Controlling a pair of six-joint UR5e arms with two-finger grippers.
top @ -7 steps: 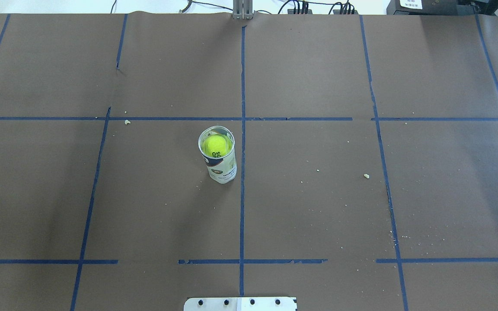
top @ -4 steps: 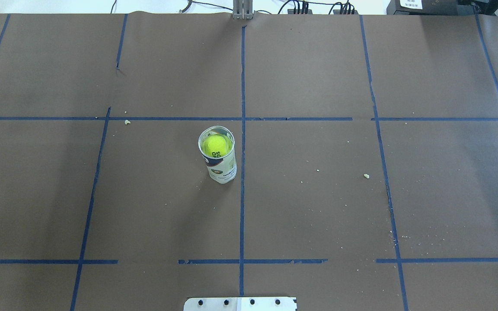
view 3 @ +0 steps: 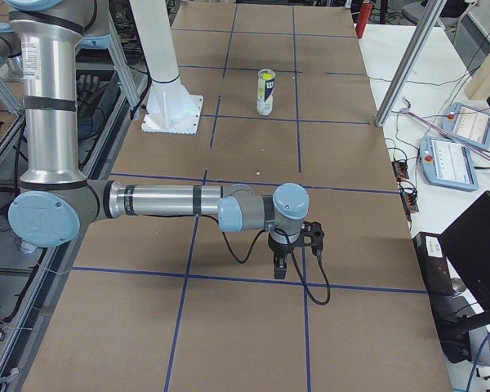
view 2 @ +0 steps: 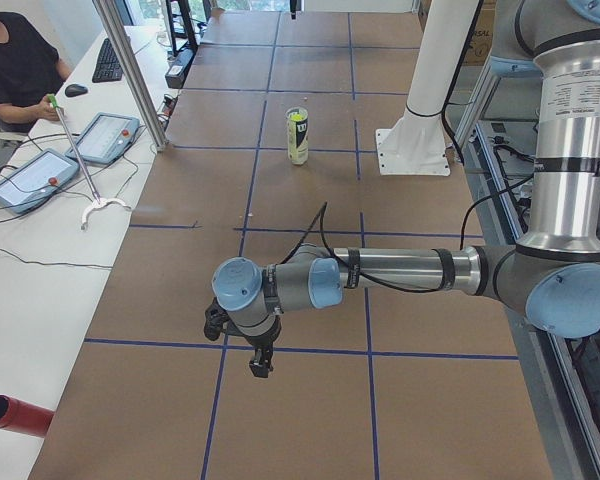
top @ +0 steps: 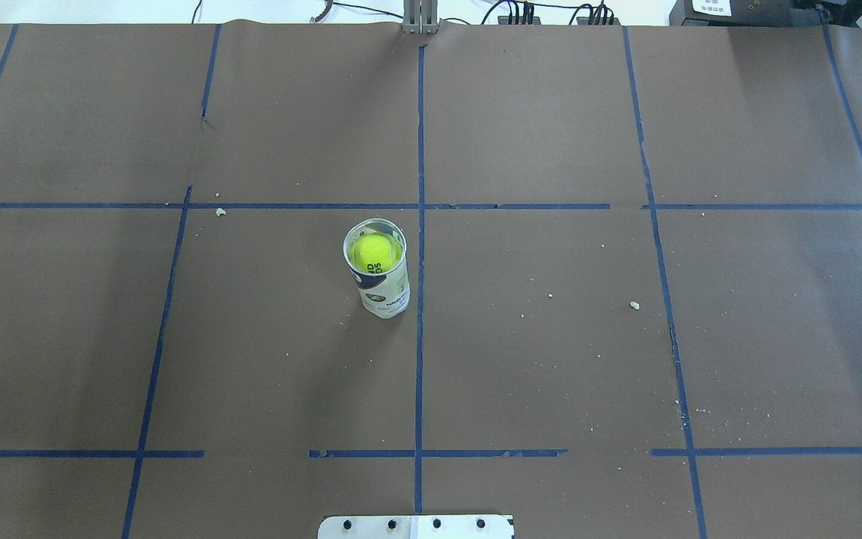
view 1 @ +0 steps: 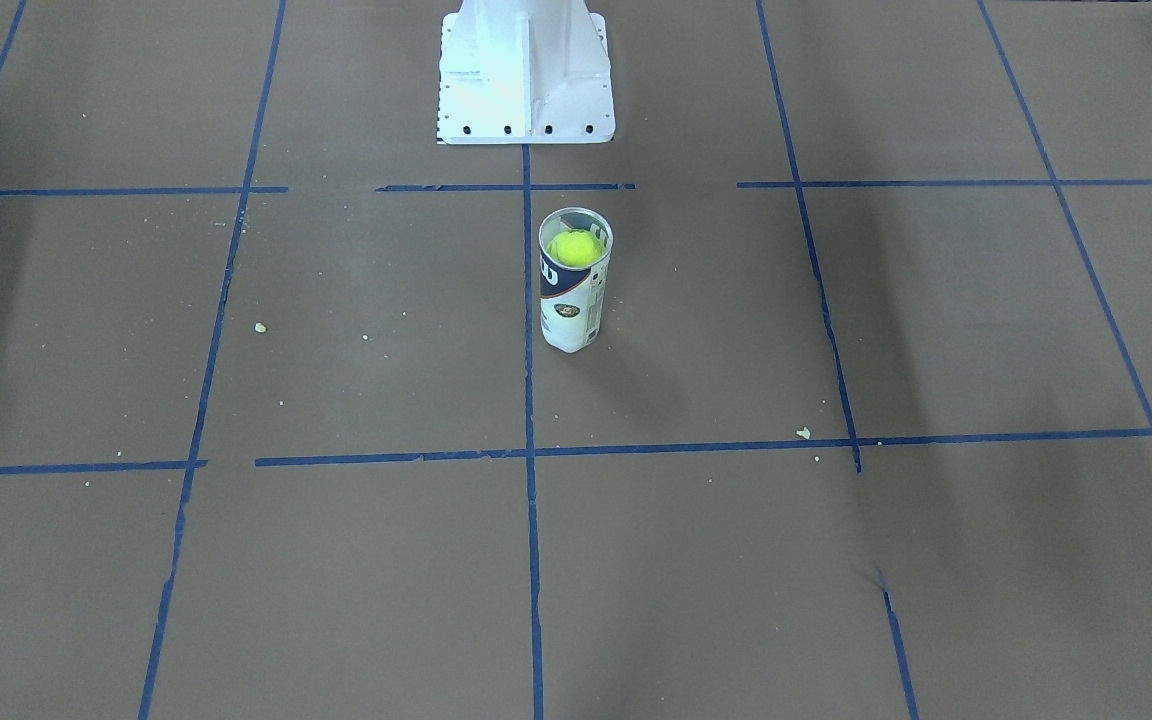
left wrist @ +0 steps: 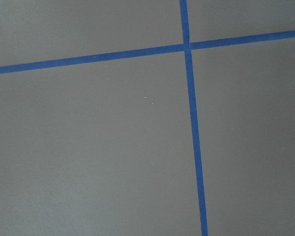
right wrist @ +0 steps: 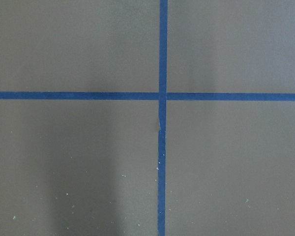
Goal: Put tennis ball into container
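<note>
The left gripper [view 2: 261, 366] is hanging high over the brown paper table cover [top: 551, 359], pointing down beside a blue tape line [view 2: 310, 351] near the table's left end. Whether its fingers are apart or together cannot be told from this side view. Its forearm is stretching out level from the elbow, and its wrist camera is looking straight down on a crossing of tape [left wrist: 187, 46].

The right gripper [view 3: 279, 269] is hanging in the same way at the opposite end of the table, also pointing down and close to a tape line. Its opening cannot be told either. Its wrist camera is showing another tape crossing [right wrist: 162, 96].

Both grippers are staying well apart from the tennis-ball can [top: 384, 290], which is standing upright just to the robot's left of the centre tape line, out in front of the white robot base [view 1: 526, 80]. The tennis ball [top: 372, 253] is sitting inside the can, showing yellow-green just below the silvery rim.

Pale crumbs [top: 634, 305] are lying scattered on the paper. A person in black [view 2: 15, 60] is sitting at the side desk.
</note>
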